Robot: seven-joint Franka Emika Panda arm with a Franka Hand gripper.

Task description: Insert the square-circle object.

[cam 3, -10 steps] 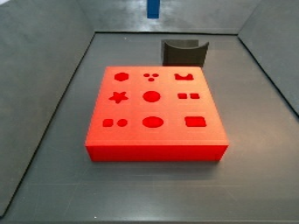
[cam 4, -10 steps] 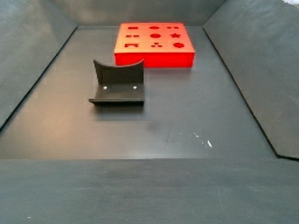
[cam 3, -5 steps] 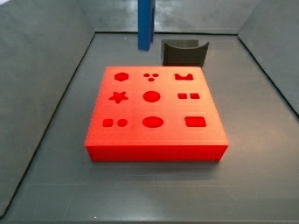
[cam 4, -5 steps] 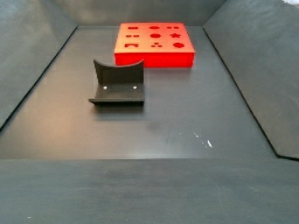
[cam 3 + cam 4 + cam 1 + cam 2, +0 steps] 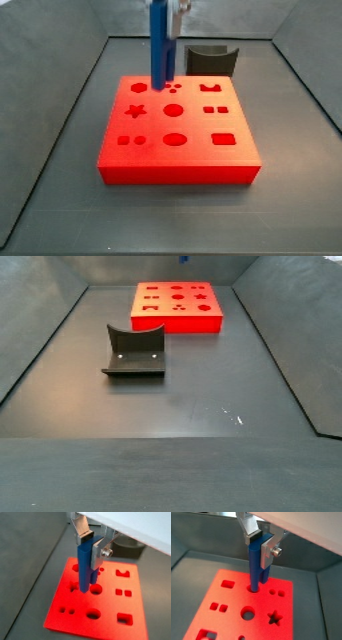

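My gripper is shut on the square-circle object, a slim tall blue piece that hangs upright below the silver fingers. Both wrist views show it over the red block. In a side view the blue piece stands over the back left part of the red block, and the gripper is at the frame's top edge. Its lower end is in the air well above the block's top face. In a side view the block shows with only the piece's lower tip above it, at the top edge.
The dark grey curved holder stands just behind the red block; it also shows in a side view, apart from the block on the dark floor. Grey walls ring the floor.
The gripper has come down and forward with the blue piece, from the back top edge of the side view to above the block's back left part. Block and holder have not moved.
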